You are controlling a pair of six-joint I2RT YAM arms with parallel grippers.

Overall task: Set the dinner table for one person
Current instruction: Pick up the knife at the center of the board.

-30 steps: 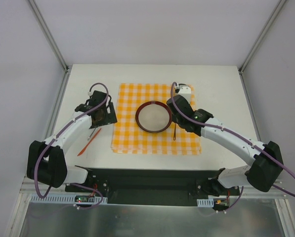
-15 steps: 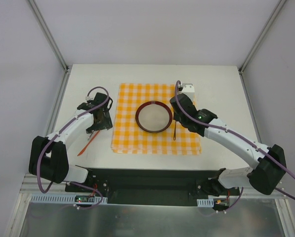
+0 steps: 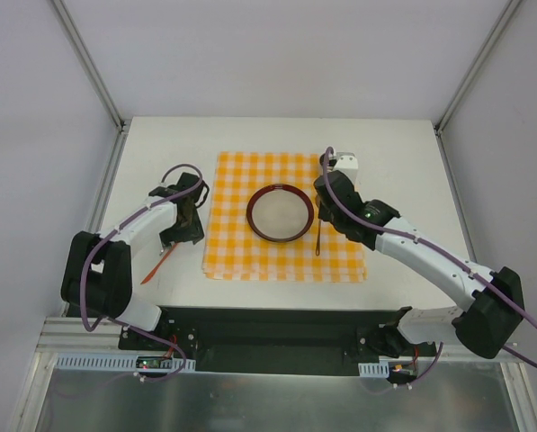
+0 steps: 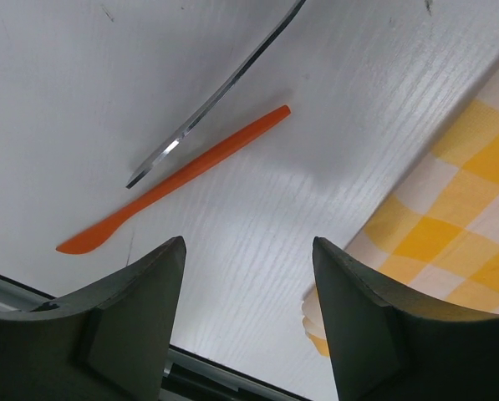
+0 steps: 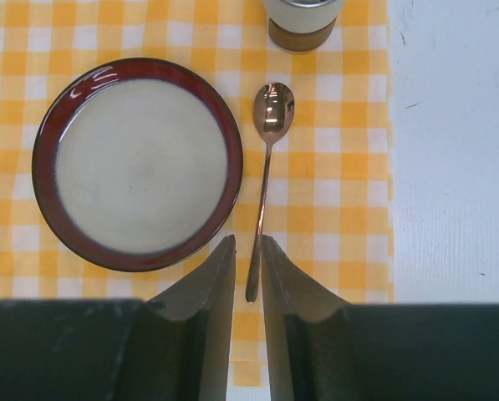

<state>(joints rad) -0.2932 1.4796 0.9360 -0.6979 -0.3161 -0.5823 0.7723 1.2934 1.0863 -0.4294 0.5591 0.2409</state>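
From above, the white counter point(image 3: 403, 162) carries a checkered mat point(image 3: 250, 261) with a red-rimmed plate point(image 3: 250, 216) at its centre, a spoon point(image 3: 317, 236) just right of the plate and a cup point(image 3: 344, 165) at the mat's far right corner. The left end effector point(image 3: 183, 234) hovers beside the mat's left edge, and the right end effector point(image 3: 331, 200) is above the spoon.

In the left wrist view, its fingers point(image 4: 140, 326) stand wide apart and hold nothing. On the bare counter point(image 4: 316, 125) beneath lie an orange utensil point(image 4: 178, 175) and a steel knife point(image 4: 216, 92).

In the right wrist view, its fingers point(image 5: 207, 292) are nearly together with a thin slit between them. They grip nothing and sit high over the spoon point(image 5: 266, 184) handle.
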